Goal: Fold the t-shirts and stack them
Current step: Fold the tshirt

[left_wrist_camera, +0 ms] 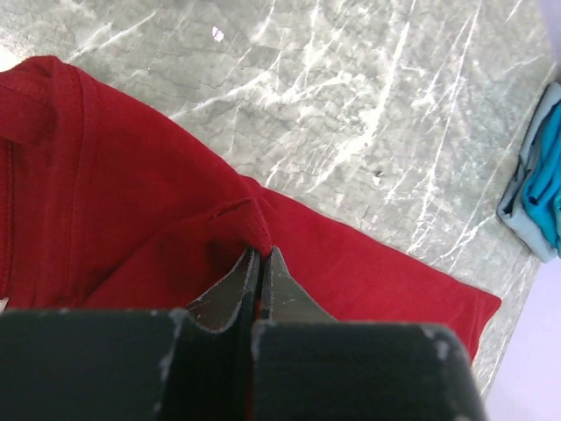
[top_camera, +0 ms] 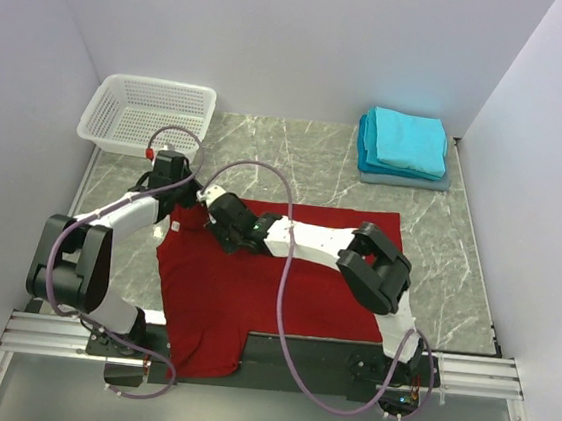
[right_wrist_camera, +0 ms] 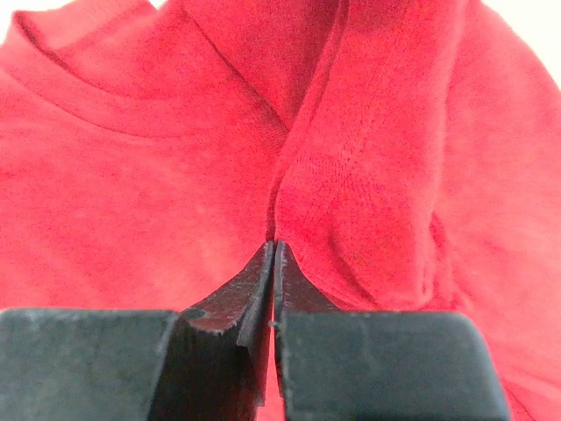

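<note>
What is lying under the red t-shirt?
The grey marble table shows around the red t-shirt; its near hem overhangs the table's edge. Anything directly beneath the cloth is hidden. The left gripper and right gripper pinch it from above.

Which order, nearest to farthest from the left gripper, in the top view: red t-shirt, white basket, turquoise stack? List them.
1. red t-shirt: pinched in the left gripper, directly under it.
2. white basket: back-left corner, just behind the gripper.
3. turquoise stack: back-right corner, across the table.
</note>
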Tool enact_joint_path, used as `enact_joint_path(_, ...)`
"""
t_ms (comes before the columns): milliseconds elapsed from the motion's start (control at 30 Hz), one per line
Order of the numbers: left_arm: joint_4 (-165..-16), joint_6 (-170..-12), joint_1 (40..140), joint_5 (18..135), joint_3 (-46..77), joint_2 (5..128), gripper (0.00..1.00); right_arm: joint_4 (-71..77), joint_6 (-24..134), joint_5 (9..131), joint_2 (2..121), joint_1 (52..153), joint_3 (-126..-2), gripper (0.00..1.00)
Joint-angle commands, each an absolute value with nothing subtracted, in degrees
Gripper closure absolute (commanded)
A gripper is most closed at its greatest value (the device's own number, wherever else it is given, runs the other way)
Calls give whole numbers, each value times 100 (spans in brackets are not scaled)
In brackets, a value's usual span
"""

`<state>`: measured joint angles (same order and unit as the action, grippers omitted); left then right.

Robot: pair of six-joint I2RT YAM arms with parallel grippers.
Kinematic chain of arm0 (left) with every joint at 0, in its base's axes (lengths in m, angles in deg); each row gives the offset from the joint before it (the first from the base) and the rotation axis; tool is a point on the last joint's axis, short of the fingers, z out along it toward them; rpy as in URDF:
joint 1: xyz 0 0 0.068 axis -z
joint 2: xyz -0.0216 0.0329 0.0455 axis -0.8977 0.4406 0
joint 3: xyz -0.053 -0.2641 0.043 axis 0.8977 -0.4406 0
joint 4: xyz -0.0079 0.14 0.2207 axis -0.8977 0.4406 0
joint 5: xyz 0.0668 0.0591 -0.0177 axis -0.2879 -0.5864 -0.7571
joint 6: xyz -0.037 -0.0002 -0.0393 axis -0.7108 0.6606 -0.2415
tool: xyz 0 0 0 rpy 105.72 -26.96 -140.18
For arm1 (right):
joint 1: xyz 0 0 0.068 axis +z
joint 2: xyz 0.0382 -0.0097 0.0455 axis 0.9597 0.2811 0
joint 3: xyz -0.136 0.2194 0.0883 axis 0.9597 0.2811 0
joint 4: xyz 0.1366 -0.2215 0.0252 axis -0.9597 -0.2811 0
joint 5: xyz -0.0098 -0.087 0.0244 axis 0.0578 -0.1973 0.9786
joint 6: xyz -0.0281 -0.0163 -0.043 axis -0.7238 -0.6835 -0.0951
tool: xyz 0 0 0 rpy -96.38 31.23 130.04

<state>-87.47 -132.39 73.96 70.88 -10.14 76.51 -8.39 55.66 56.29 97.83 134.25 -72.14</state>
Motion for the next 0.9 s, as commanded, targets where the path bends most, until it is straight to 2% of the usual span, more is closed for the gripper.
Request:
enact_joint_path(0,-8823,-13187,7405,6989,-1111,7351,99,-653,5518,5666,9181,13476,-7180,94)
enact_joint_path(200,-8542,-13239,7405,7041,-1295,6999,100,-741,5527,5710,8891,13467,-6925,96)
enact_joint_path(433,-7997,-13485,7431,6848,-1954,5832,100,-926,5483,6201,8286,13476,-6390,96)
enact_joint_path(867,-5853,-14285,7554,6848,-2798,3897,100,-1005,5606,6931,7889,13485,-5765,96)
